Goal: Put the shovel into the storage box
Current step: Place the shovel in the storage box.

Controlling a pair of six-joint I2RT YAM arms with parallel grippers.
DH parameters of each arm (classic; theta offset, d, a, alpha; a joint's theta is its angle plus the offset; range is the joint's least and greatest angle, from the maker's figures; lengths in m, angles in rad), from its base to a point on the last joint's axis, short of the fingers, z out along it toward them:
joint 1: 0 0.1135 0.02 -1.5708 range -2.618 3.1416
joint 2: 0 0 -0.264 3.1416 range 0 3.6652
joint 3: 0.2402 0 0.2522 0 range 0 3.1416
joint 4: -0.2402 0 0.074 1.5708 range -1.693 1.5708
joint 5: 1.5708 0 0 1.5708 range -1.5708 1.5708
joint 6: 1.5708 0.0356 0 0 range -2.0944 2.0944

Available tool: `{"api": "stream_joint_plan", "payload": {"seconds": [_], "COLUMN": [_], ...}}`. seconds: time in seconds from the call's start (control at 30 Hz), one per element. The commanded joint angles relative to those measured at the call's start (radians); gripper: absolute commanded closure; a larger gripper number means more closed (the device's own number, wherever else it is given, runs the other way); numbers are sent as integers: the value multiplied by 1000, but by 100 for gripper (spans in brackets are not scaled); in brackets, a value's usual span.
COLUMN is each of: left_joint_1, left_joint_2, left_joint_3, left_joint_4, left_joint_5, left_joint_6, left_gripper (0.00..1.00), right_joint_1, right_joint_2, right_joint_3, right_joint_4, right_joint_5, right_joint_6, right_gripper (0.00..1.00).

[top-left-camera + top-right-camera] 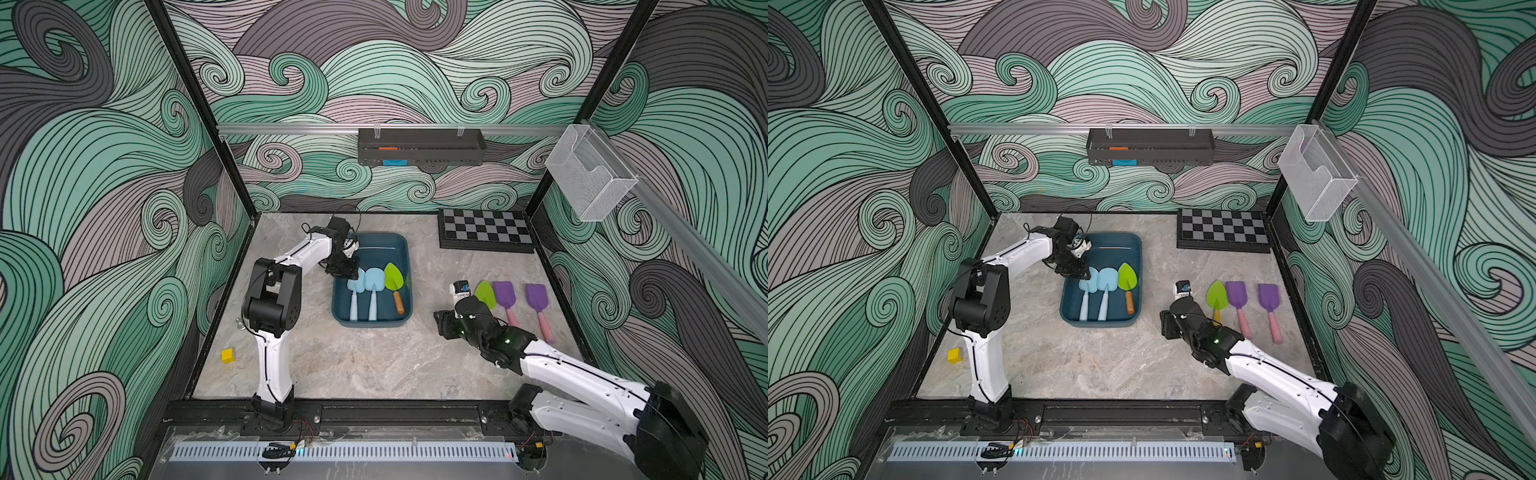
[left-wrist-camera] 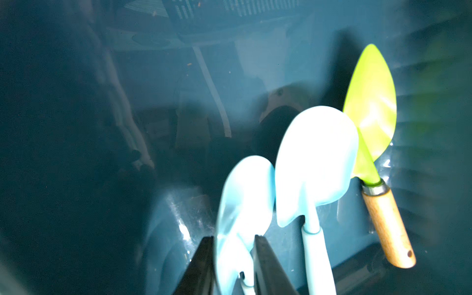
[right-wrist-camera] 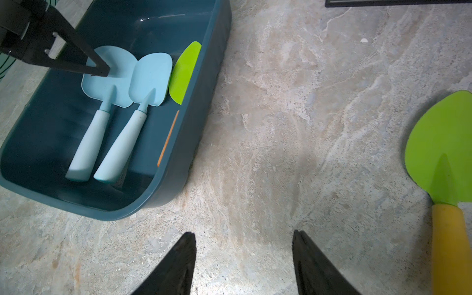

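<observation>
The dark teal storage box stands mid-table. Inside lie two light blue shovels and a green shovel with a wooden handle. My left gripper reaches into the box, its fingers close on either side of the leftmost blue shovel's blade; whether they still press it does not show. My right gripper hovers open and empty over bare table, right of the box. A green shovel with a yellow handle lies just beside it.
Two purple shovels with pink handles lie on the table at the right. A chessboard sits at the back right and a yellow cube at the front left. A black tray and a white mesh basket hang on the rails.
</observation>
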Motion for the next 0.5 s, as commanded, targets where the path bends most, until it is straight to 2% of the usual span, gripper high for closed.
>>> {"api": "stream_joint_plan", "payload": {"seconds": [0.0,0.33,0.47], "left_joint_1": [1,-46,-69], "left_joint_2": [-7,-120,-180], "left_joint_3": [6,122,148], "left_joint_4": [-3,-88,-100], "left_joint_5": [-15,-93,-112], "left_joint_6": [-15,-10,-10], "left_gripper": [67,61,60], "right_joint_1": [-23,-143,-221], "right_joint_2": [-16,6,32], "right_joint_3": [-6,4,26], "right_joint_4": [-11,-37,-93], "right_joint_5": [-22,-8,35], "right_joint_6": [16,43,110], "right_gripper": [37,38,36]}}
